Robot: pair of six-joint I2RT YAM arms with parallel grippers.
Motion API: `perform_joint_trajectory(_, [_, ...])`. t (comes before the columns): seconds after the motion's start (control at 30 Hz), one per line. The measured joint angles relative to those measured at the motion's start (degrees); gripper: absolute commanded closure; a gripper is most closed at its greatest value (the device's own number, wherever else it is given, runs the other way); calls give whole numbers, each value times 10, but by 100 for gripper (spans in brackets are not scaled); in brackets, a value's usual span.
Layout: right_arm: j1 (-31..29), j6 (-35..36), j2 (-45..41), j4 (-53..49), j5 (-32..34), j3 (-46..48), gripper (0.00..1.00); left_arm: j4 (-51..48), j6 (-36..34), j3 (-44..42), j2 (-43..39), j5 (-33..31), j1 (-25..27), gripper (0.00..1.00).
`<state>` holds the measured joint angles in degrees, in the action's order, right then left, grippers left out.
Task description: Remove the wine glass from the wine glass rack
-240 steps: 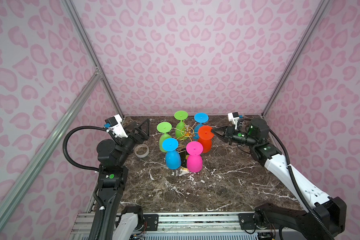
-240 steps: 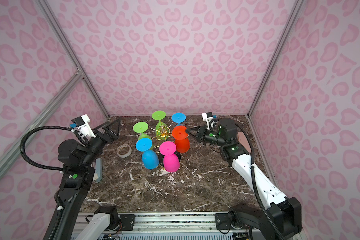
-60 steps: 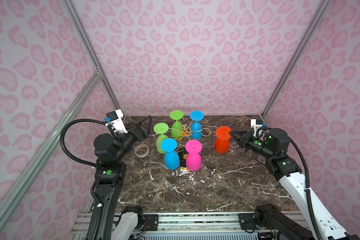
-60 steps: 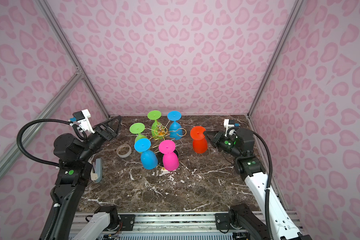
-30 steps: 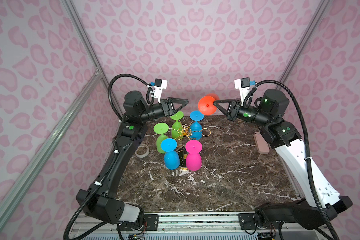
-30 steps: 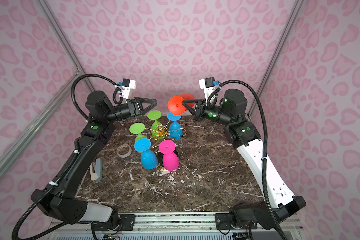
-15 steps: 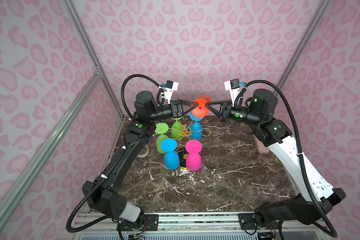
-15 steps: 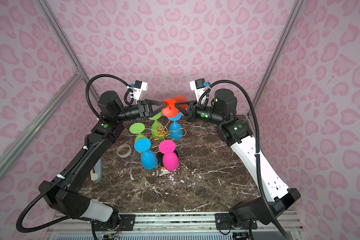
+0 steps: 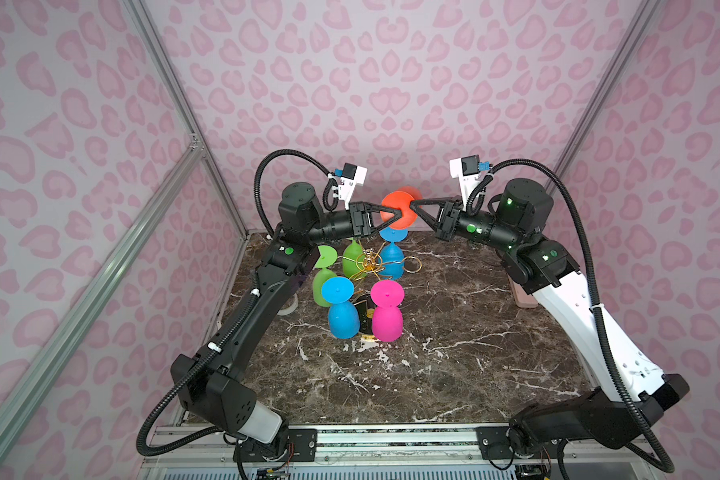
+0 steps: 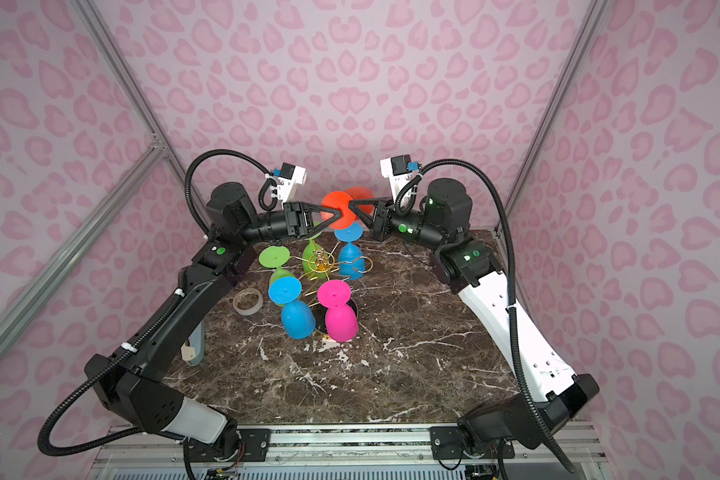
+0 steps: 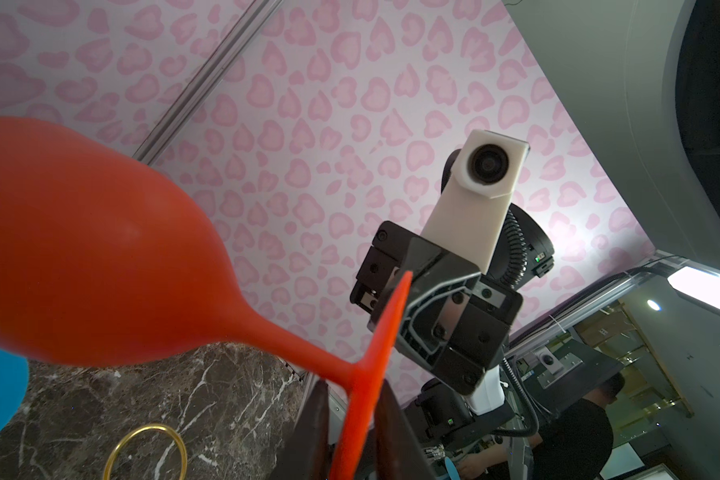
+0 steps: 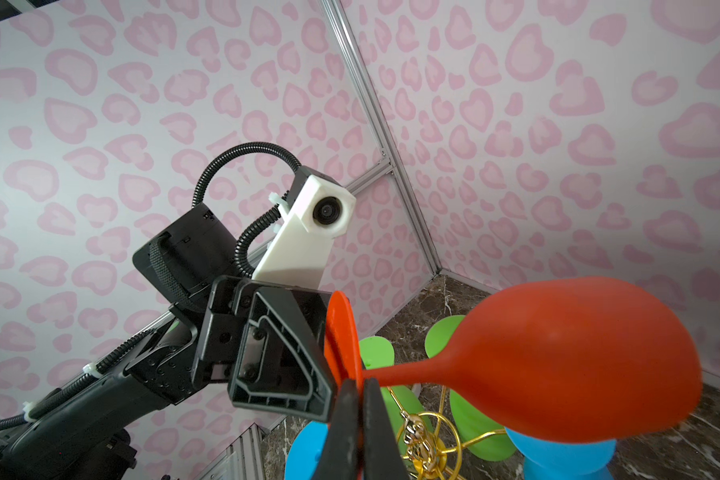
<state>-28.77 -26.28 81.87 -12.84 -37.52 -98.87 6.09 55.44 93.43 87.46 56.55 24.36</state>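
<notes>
The wine glass rack (image 9: 366,266) is gold wire on a black base; above the rack, the orange-red wine glass (image 9: 398,205) is plain, with no pattern; on the rack are 2 blue glasses (image 9: 342,316), 2 lime-green glasses (image 9: 352,257) and 1 magenta glass (image 9: 386,318), all plain; under the rack, the table (image 9: 454,357) is dark brown marble veined white; behind the rack, the walls (image 9: 391,83) are pale pink with darker pink heart-like spots; the left arm (image 9: 258,316) is black, the right arm (image 9: 574,320) black and white.
</notes>
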Motion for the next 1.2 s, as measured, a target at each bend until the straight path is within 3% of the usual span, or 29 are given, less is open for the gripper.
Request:
perform_joint_trajectory(0.03, [0,-2,-2,2,5,3,94,1,-1,0,0,1,0,96])
perform_joint_trajectory(0.13, [0,-4,-10,9,15,15,61,10,10,0,1,7,1,97])
perform_joint_trajectory(0.23, [0,13,-37,0,27,40,38,34,32,2,4,6,1,96])
perform_joint_trajectory(0.43, [13,91,-143,15,91,158,15,77,79,27,24,4,1,97])
perform_joint_trajectory(0.57, [14,165,-190,52,132,249,8,92,98,47,32,1,1,96])
perform_joint_trajectory(0.73, [14,254,-183,118,170,303,5,104,120,53,38,-2,5,97])
perform_joint_trajectory(1.2, [11,392,-66,296,177,288,2,115,155,54,50,-10,8,96])
